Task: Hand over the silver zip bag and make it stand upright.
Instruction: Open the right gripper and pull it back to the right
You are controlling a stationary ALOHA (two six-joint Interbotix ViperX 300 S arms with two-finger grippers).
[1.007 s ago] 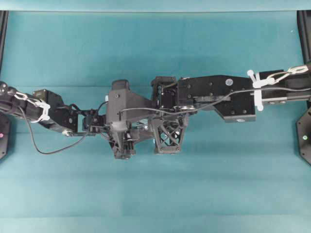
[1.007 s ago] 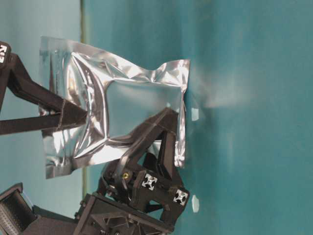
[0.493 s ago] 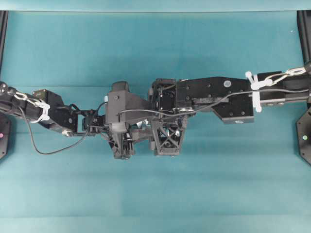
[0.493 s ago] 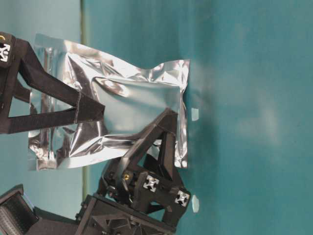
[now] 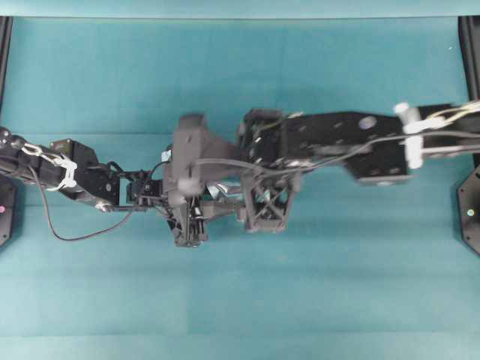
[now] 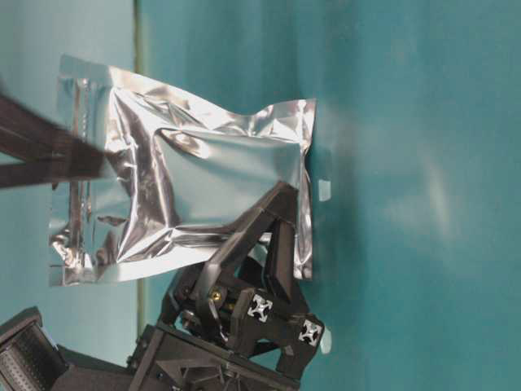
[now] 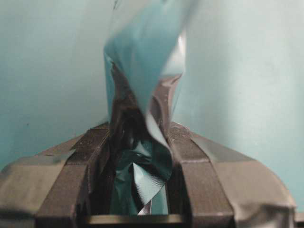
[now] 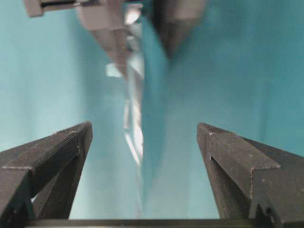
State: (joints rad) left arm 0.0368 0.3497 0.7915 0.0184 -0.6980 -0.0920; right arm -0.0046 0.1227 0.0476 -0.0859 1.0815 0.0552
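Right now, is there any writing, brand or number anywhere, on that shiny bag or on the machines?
None can be read.
The silver zip bag: bare crinkled foil, no print.
The two black arms: no lettering visible in any view.
The teal table: plain.

A teal counter [image 5: 247, 300] fills the overhead view, its surface matte and faintly creased in long bands running side to side. A paler teal strip [image 5: 240, 7] runs along the top edge of that view. Black frame posts [image 5: 6, 60] stand at the two upper corners. The table-level view is turned on its side: the counter there shows soft pale glare patches [image 6: 423, 204], and a lighter teal backdrop [image 6: 65, 32] meets it along a straight seam. Lighting is even and diffuse.
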